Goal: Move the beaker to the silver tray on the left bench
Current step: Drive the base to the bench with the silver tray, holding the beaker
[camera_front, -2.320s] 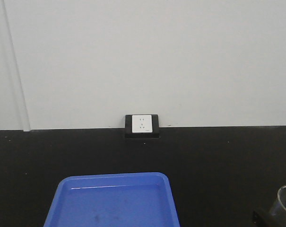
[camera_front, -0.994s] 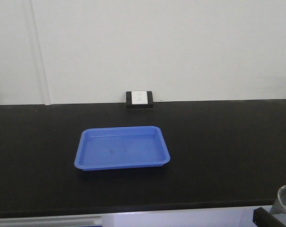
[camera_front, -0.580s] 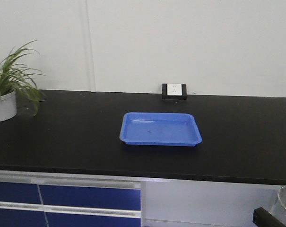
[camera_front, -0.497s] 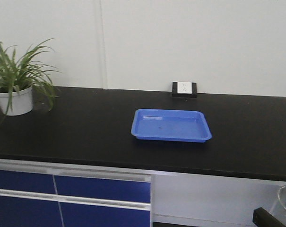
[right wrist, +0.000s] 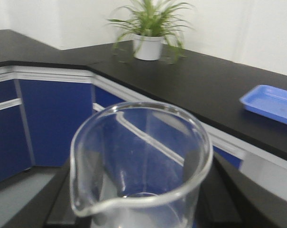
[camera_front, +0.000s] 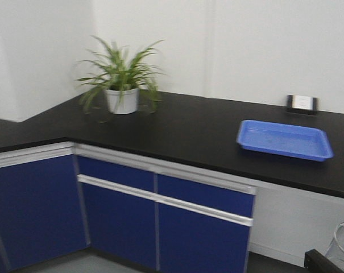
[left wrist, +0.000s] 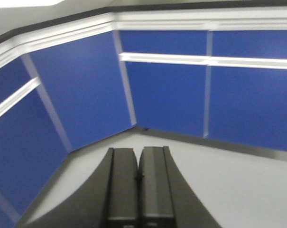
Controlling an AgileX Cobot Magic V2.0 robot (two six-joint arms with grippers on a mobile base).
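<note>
We get the black counter (camera_front: 177, 133), blue cabinets (camera_front: 120, 222), potted plant (camera_front: 121, 79) and blue tray (camera_front: 284, 139) from the front view, plus just a sliver of the beaker (camera_front: 343, 250) bottom right. Right wrist view shows it properly: the right gripper (right wrist: 141, 211) has its jaws clamped on the beaker, off the counter. Only the left wrist view has the left gripper (left wrist: 138, 190), jaws pressed together, empty, above the floor (left wrist: 238, 180).

A long black counter (camera_front: 189, 131) ran along a white wall, above dark blue cabinet doors (camera_front: 200, 227). Near its back edge, towards the left corner, stood a leafy green plant in a white pot (camera_front: 121, 99). Well apart, towards the right end, a shallow blue tray (camera_front: 284, 139) lay flat, with a small socket (camera_front: 302, 103) at the back edge behind it. At the corner the counter met the left bench (camera_front: 12, 135), also black-topped.
</note>
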